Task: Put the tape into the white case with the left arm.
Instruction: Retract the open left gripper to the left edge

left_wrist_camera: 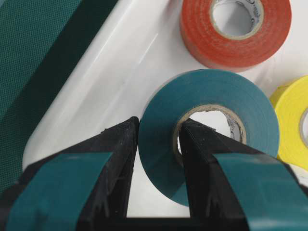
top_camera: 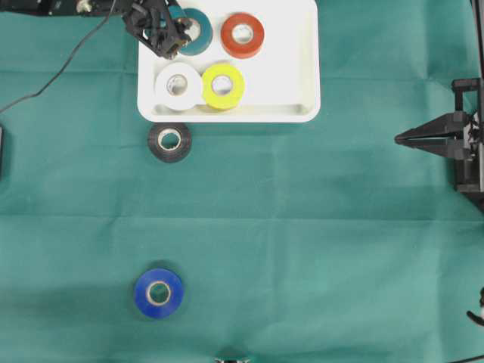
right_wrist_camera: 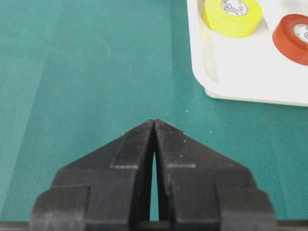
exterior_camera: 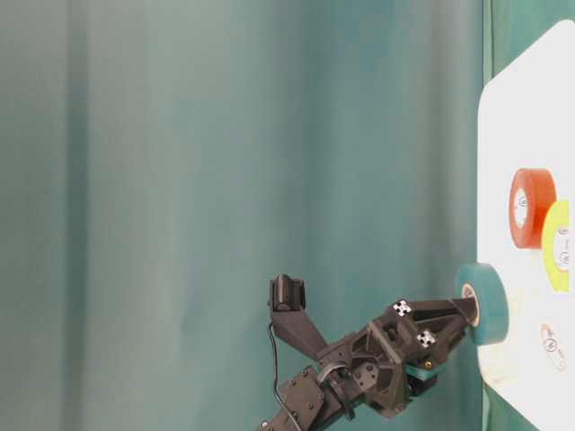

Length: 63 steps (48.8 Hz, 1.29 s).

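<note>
- At the white case's (top_camera: 302, 76) top-left corner, our left gripper (top_camera: 172, 41), black with teal-banded fingers, is clamped on the wall of a teal tape roll (top_camera: 198, 30), one finger through its core, the roll over the large shallow white plastic tray.
- We judge the step is release: lower it flat into bare floor by the corner, clear of the white roll (top_camera: 177, 85) and red roll (top_camera: 242, 35), then part the jaws.
- Below the tray's bottom rim, a black roll (top_camera: 169, 141) and a blue roll (top_camera: 159, 293) lie on the green cloth (top_camera: 318, 227).
- At the cloth's right edge, our right gripper (right_wrist_camera: 154, 126) rests pinched together, holding nothing.
</note>
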{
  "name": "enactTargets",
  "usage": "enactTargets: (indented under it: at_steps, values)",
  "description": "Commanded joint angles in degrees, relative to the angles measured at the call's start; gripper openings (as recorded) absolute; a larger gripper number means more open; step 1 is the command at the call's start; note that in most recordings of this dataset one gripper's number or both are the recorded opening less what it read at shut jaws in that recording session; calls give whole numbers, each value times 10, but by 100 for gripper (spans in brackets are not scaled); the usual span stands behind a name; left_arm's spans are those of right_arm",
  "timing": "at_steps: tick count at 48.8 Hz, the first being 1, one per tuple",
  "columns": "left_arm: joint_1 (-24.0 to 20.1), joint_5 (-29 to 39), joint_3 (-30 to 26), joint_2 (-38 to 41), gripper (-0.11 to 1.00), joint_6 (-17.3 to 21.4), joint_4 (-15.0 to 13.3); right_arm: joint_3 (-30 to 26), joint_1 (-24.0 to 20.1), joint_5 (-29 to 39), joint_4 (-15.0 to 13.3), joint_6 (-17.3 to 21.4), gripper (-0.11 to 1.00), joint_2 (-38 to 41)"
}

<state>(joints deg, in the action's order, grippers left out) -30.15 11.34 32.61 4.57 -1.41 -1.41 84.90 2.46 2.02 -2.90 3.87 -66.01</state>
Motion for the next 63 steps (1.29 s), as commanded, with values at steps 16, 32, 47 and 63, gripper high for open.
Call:
enactTargets:
  at_steps: [16,32,47,63]
  values:
    - [-15,-5,-2,-12,26,1,1,-6,1,-5,0,1,-10,3]
    - [-15,-6,11,-13,81,0,2,-6,0,-5,0,1,-10,3]
    - [-15,-6,17,-18,91,-2,2,-7,1,-5,-1,1,-10,3]
    - [-14,-4,68,-95,90,-4,1,-6,0,-5,0,1,-10,3]
